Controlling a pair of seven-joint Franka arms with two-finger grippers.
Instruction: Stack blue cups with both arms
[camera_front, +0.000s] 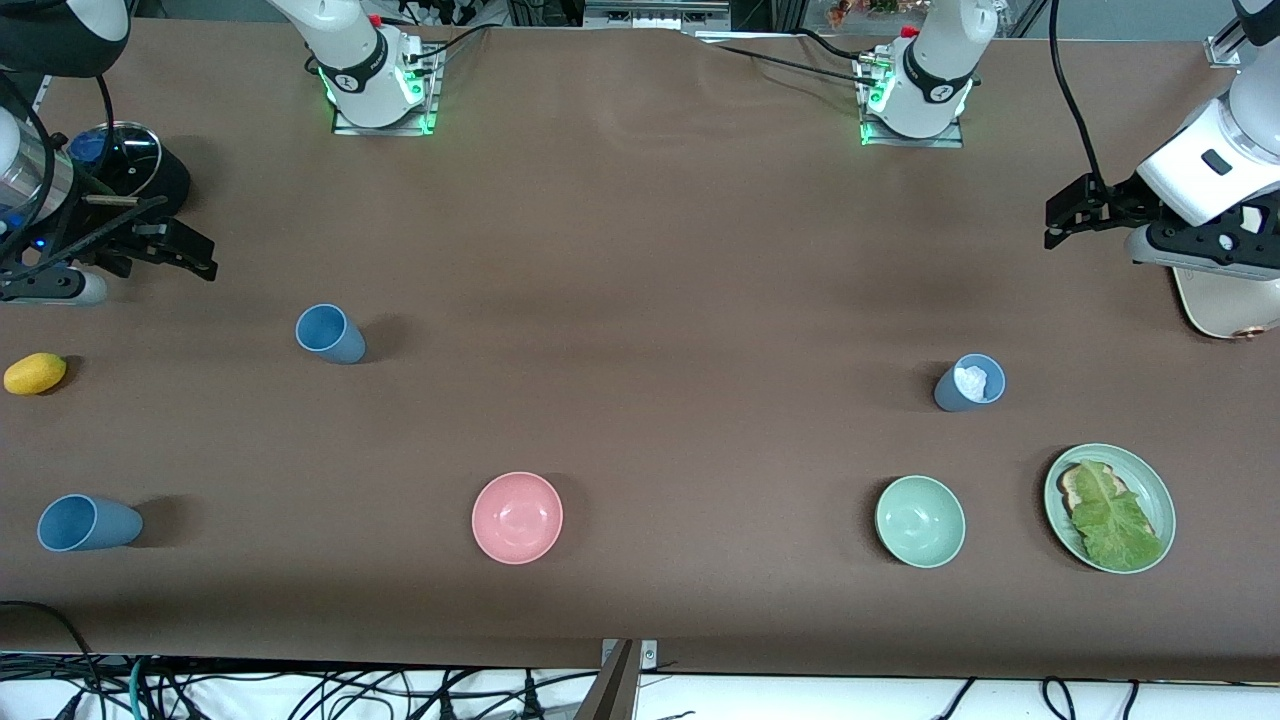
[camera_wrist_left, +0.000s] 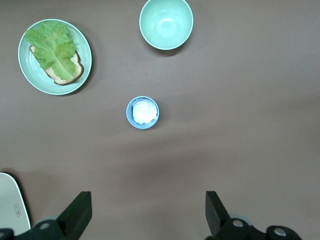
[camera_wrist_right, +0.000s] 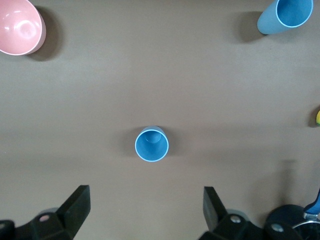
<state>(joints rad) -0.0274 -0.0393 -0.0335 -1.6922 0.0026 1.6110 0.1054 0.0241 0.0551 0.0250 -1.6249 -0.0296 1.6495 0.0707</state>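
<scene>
Three blue cups stand apart on the brown table. One blue cup (camera_front: 330, 334) (camera_wrist_right: 152, 144) is toward the right arm's end, empty and upright. A second blue cup (camera_front: 88, 523) (camera_wrist_right: 285, 16) is nearer the front camera at that same end. The third blue cup (camera_front: 969, 382) (camera_wrist_left: 143, 112), toward the left arm's end, has something white inside. My right gripper (camera_front: 200, 258) (camera_wrist_right: 146, 202) hangs open over bare table beside the first cup. My left gripper (camera_front: 1058, 225) (camera_wrist_left: 148, 205) hangs open over bare table beside the third cup. Neither holds anything.
A pink bowl (camera_front: 517, 517) (camera_wrist_right: 19, 26), a green bowl (camera_front: 920, 521) (camera_wrist_left: 166, 23) and a green plate (camera_front: 1160, 490) (camera_wrist_left: 30, 70) with bread and lettuce sit along the near edge. A yellow fruit (camera_front: 35, 373), a black lidded pot (camera_front: 130, 165) and a white board (camera_front: 1225, 305) lie at the ends.
</scene>
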